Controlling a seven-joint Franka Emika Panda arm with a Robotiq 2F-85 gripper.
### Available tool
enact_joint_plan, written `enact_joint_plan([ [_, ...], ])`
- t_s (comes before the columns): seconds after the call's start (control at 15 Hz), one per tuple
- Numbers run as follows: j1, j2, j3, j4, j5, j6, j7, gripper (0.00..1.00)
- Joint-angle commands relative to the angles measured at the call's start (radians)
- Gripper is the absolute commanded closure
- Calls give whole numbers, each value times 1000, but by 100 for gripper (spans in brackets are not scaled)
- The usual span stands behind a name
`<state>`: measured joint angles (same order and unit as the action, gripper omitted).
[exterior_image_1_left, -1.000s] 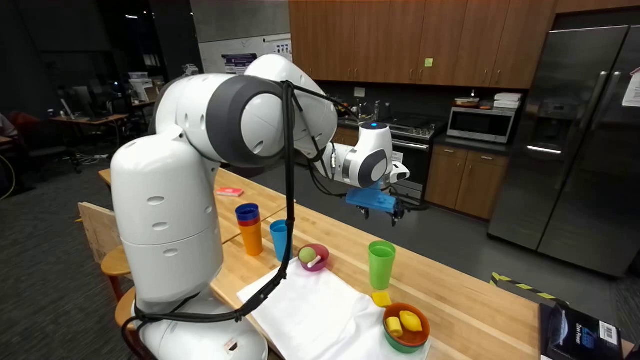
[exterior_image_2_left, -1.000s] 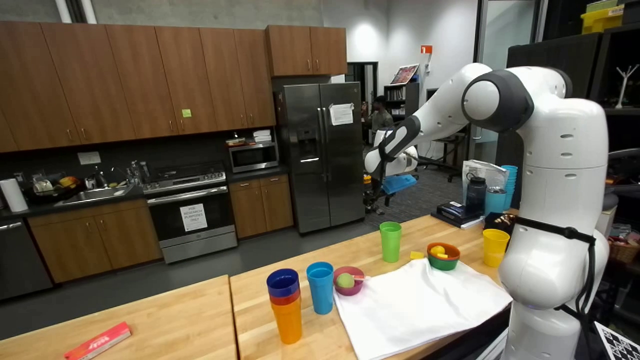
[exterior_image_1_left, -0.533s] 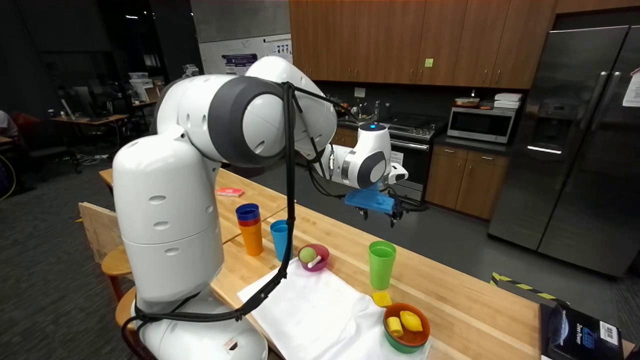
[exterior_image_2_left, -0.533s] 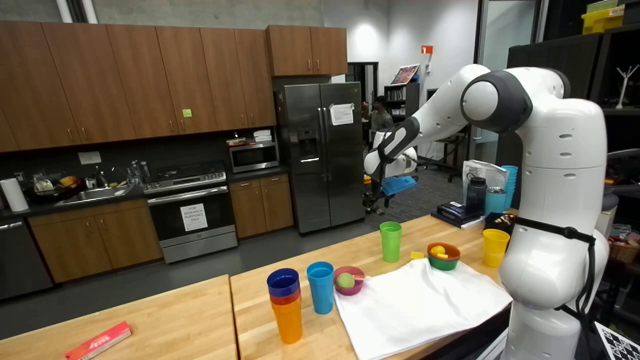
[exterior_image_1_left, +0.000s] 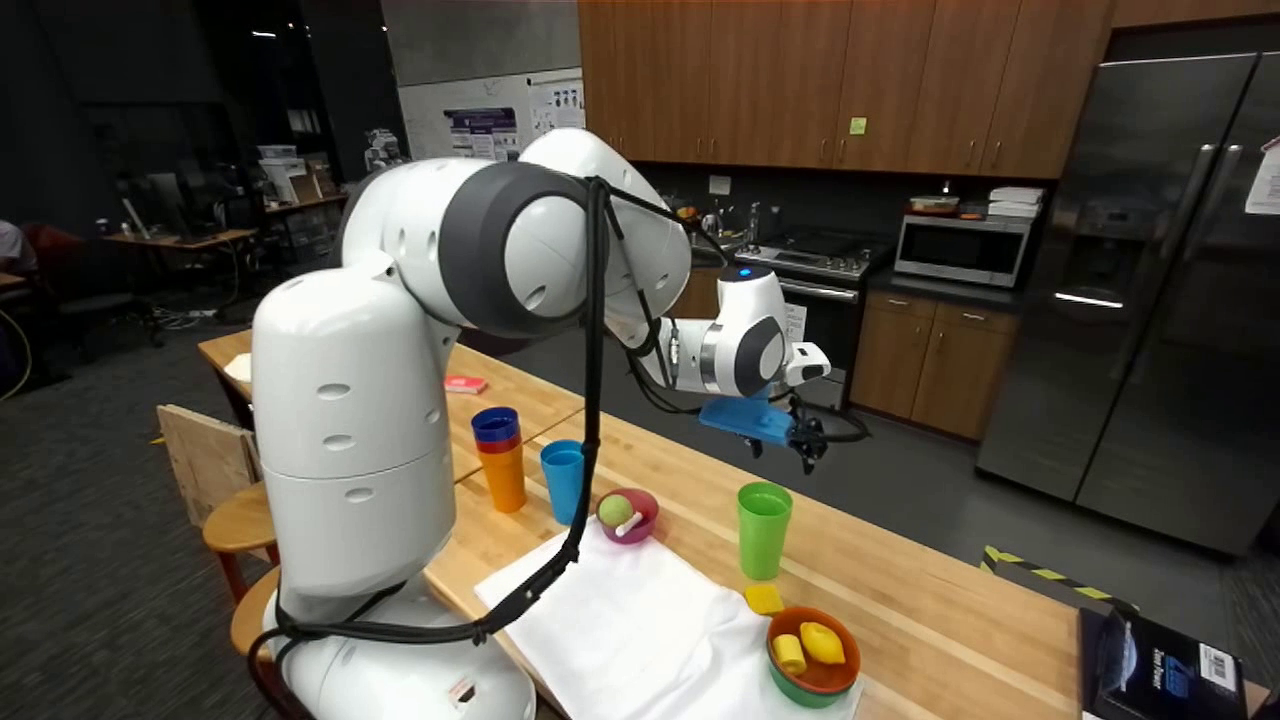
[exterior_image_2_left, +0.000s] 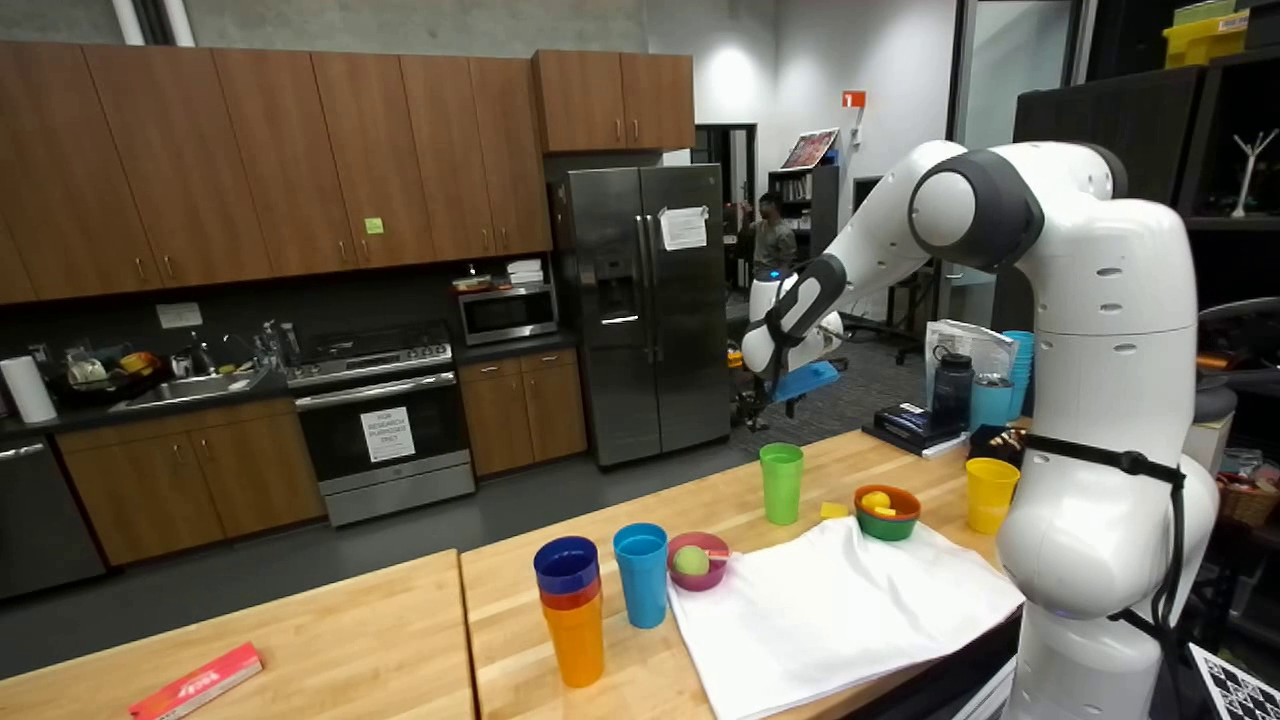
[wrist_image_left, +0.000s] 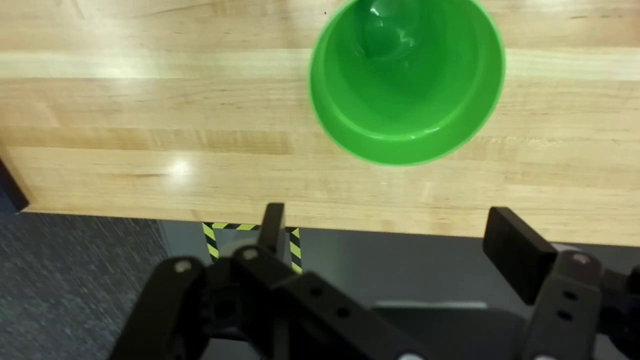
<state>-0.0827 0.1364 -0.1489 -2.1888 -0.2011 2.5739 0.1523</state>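
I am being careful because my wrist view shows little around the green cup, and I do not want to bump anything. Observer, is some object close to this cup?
Observer: Yes, in both exterior views a small yellow piece lies on the table close to the green cup.
Operator: Thank you. And what comes after this piece, going away from the cup?
Observer: An orange-and-green bowl, also visible in both exterior views.
Operator: Understood. Please, what is on the opposite side of the cup?
Observer: A magenta bowl, with a round green thing inside it.
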Motion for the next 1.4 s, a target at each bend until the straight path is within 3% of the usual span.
enact_joint_plan([
  [0.0,0,11,-24,-18,-34,31,123,0],
  [0.4,1,-11,-18,-45,66,-8,209,0],
  [0.8,-12,-65,-36,-27,72,-145,268,0],
  [1.0,-29,-122,-41,-46,33,-235,217,0],
  [1.13,-40,-157,-38,-67,-23,-256,159,0],
  [1.33,-49,-207,-27,-109,-18,-275,29,0],
])
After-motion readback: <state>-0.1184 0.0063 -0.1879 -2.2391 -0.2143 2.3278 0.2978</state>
